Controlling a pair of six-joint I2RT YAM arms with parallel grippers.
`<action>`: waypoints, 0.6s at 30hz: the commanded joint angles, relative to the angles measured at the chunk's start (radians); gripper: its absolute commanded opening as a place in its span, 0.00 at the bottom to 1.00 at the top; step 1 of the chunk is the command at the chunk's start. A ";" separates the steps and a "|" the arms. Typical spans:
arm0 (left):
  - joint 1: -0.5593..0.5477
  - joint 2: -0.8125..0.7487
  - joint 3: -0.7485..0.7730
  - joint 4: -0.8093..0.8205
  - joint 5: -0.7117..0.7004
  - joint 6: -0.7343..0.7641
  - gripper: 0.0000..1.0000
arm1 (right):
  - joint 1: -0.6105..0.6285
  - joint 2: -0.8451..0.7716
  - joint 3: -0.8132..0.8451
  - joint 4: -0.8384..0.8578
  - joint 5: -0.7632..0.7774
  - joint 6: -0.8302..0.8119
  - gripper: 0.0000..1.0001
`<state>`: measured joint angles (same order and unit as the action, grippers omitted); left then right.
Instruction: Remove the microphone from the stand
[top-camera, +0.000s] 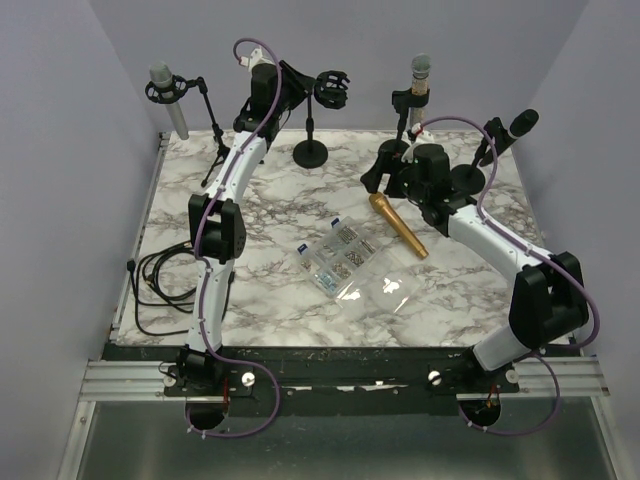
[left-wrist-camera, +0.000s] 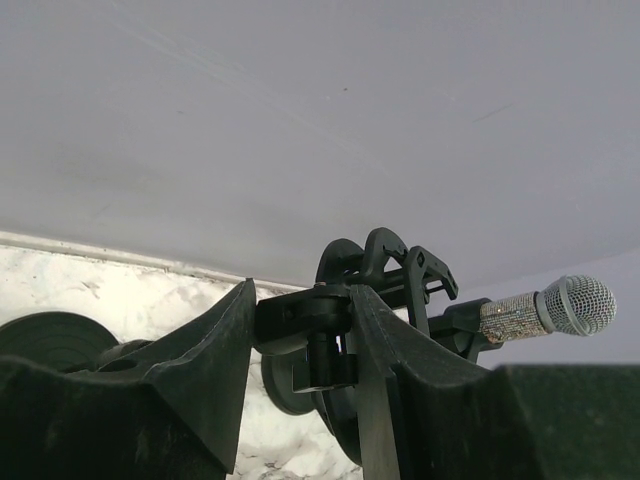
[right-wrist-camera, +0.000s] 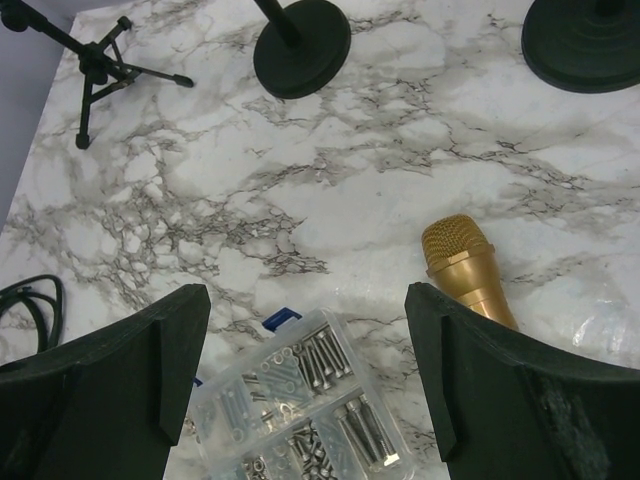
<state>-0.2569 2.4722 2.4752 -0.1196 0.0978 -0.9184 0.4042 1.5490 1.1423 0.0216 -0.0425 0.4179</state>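
A gold microphone (top-camera: 398, 225) lies flat on the marble table, apart from any stand; it also shows in the right wrist view (right-wrist-camera: 465, 265). The black stand (top-camera: 310, 150) at the rear centre carries a ring mount (top-camera: 331, 88) with nothing in it. My left gripper (top-camera: 300, 85) is shut on the stand's swivel joint (left-wrist-camera: 310, 320) just below the ring mount (left-wrist-camera: 385, 265). My right gripper (top-camera: 380, 172) hangs open and empty above the table, its jaws (right-wrist-camera: 308, 300) wide apart, with the gold microphone's head just beyond the right finger.
A clear box of screws (top-camera: 338, 255) lies mid-table, also below my right gripper (right-wrist-camera: 310, 410). Other stands hold microphones: grey at rear left (top-camera: 165, 90), glittery silver at rear centre-right (top-camera: 420, 75) (left-wrist-camera: 560, 305), black at right (top-camera: 520, 125). Cables (top-camera: 165, 275) lie at the left edge.
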 joint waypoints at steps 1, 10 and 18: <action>-0.015 0.099 -0.065 -0.406 0.065 -0.029 0.31 | 0.002 0.029 -0.015 0.027 0.021 -0.012 0.87; -0.025 0.124 0.014 -0.466 0.038 0.037 0.33 | 0.002 0.174 0.151 0.069 -0.020 0.048 0.89; 0.010 0.096 -0.001 -0.456 0.141 0.077 0.50 | 0.025 0.417 0.656 0.022 -0.024 -0.001 0.88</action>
<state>-0.2531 2.4729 2.5111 -0.1986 0.1310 -0.9039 0.4065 1.8763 1.5787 0.0330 -0.0727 0.4618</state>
